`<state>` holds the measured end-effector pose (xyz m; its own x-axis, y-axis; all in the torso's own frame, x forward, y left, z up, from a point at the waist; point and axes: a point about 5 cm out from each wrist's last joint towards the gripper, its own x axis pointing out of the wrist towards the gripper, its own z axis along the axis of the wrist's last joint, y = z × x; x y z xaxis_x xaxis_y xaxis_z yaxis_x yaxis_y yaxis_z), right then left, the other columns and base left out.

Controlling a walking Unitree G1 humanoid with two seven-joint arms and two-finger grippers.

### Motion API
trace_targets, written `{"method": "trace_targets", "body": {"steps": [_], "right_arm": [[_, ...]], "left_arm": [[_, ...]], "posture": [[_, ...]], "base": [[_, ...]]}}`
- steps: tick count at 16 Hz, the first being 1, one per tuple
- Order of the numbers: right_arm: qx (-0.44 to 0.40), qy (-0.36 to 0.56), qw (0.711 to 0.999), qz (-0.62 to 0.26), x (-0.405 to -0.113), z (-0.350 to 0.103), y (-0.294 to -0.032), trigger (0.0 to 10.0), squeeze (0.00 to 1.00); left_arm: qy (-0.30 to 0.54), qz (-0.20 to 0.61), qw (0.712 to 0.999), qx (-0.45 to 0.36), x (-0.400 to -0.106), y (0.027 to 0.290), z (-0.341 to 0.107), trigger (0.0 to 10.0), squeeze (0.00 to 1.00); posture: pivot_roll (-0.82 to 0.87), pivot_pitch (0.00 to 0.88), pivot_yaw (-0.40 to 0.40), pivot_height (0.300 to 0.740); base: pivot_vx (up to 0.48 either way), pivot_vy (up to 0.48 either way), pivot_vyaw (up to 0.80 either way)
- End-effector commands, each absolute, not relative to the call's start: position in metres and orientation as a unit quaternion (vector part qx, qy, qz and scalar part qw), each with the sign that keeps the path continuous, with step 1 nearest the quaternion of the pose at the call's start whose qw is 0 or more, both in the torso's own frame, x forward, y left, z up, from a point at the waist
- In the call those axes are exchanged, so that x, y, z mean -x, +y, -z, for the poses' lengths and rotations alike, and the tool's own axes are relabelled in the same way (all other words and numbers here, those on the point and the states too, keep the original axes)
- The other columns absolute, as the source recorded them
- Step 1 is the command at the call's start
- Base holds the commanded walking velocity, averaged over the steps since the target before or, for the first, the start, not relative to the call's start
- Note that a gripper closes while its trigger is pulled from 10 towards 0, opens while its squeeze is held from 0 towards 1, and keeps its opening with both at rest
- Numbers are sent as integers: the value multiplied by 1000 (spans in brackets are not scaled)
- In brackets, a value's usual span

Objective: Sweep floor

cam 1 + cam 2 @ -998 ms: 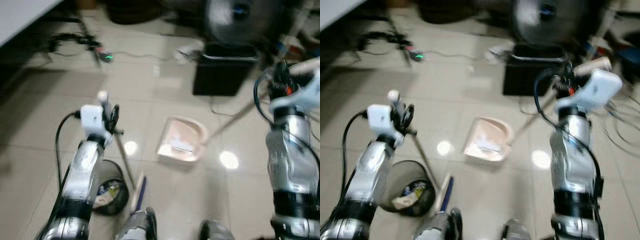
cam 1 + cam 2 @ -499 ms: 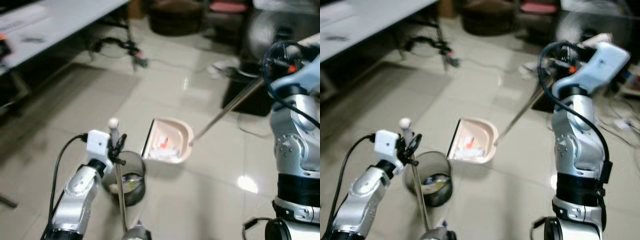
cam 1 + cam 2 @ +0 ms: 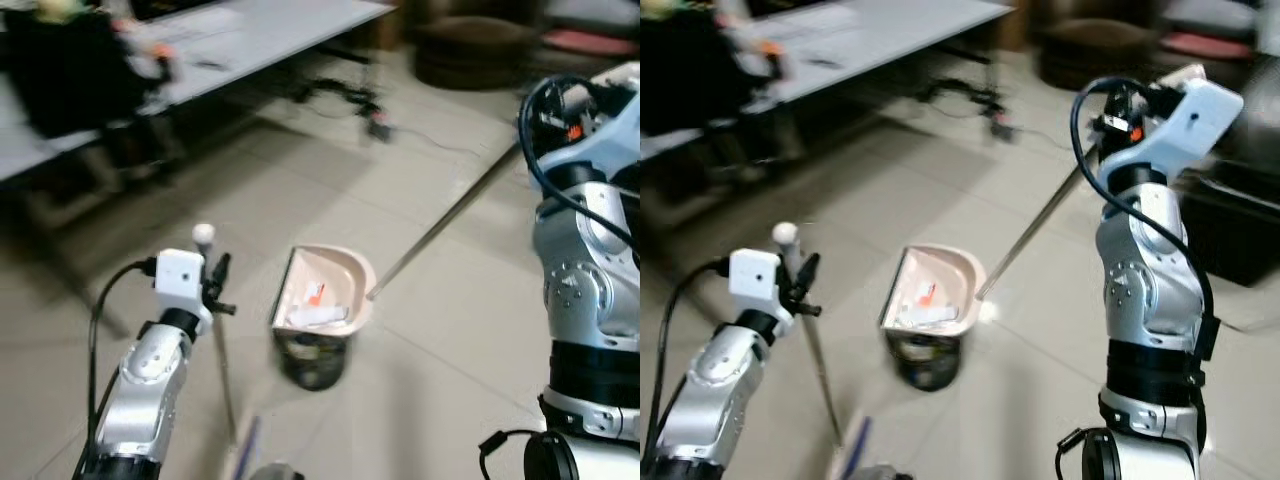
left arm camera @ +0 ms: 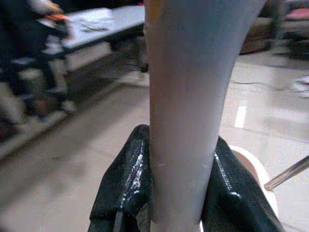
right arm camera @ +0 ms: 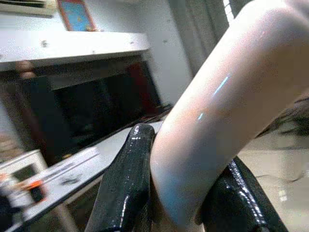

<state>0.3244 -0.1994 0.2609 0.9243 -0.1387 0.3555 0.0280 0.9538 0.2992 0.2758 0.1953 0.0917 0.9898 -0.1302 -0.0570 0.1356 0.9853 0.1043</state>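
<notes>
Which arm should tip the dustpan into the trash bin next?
Right. The right gripper is shut on the dustpan handle, with the dustpan directly above the trash bin. The left gripper is clamped on the broom handle.

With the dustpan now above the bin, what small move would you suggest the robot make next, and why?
Probably tilt the dustpan with the right gripper, shut on the dustpan handle. The pan sits over the trash bin and scraps lie inside it. The left gripper grips the broom handle beside the bin.
</notes>
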Motion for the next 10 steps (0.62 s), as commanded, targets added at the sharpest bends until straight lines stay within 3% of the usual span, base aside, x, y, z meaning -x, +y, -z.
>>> {"method": "trace_targets", "body": {"steps": [1,10], "right_arm": [[-144,-206,967,47,-323,-268,-201,10000,0],[-129,-199,969,68,-318,-261,-210,10000,0]], "left_arm": [[-10,68,996,-61,-281,193,-107,10000,0],[-20,83,996,-38,-287,183,-111,10000,0]], "posture": [[-75,0,50,740],[-87,6,53,740]], "base": [[334,0,0],[385,0,0]]}}
